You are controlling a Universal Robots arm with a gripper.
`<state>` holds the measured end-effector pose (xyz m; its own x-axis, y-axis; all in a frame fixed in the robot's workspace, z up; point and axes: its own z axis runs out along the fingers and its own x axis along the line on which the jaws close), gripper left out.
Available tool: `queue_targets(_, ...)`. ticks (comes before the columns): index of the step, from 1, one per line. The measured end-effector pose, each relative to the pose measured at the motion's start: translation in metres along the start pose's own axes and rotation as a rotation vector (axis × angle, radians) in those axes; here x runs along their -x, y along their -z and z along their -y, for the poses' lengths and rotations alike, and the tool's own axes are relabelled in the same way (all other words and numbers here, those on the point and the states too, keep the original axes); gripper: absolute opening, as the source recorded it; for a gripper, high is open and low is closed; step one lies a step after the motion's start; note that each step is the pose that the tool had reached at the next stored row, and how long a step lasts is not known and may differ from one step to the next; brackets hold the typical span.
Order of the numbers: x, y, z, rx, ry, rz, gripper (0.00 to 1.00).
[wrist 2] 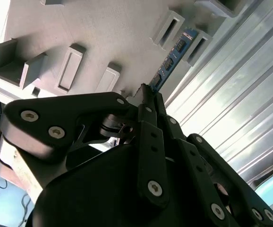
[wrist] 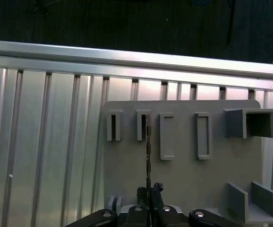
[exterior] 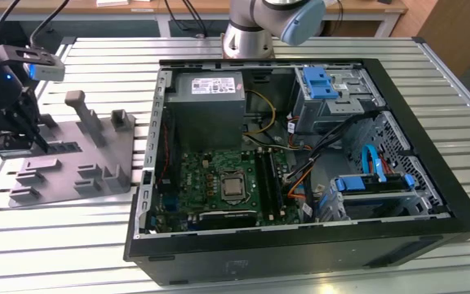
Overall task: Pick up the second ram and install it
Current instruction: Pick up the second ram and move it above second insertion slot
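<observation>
1. here, the tool (wrist 2: 146, 92) is closed on the second ram (wrist 2: 172, 56), its two fingertips pinching the stick near its middle from either face.
2. the second ram stands on edge over a grey slotted holder (wrist: 183, 179), its far end lined up with one of the narrow slots (whether it sits in that slot or just above it, i cannot tell).
3. handling, as i judge it: light and stiff, but thin and fragile. hold it by the flat faces near an end or by the short edges. keep off the contact edge and avoid any twist, since a board this slim could flex or crack.
4. looks: a slim, long blue-green board with a row of small black chips. in the first wrist view it is a mere dark line.
5. further out, the holder lies on a ribbed metal desk (wrist: 42, 142). in the exterior view an open computer case (exterior: 300, 245) with its green motherboard (exterior: 218, 177) sits just beside the holder.
</observation>
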<state>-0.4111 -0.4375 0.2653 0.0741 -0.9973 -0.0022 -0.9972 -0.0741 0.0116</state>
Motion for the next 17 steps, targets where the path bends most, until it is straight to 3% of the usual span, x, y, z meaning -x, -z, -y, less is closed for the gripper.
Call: queue_targets(17,0.0001,0.0235,-0.0003,0.0000,0.000,0.0000,0.14)
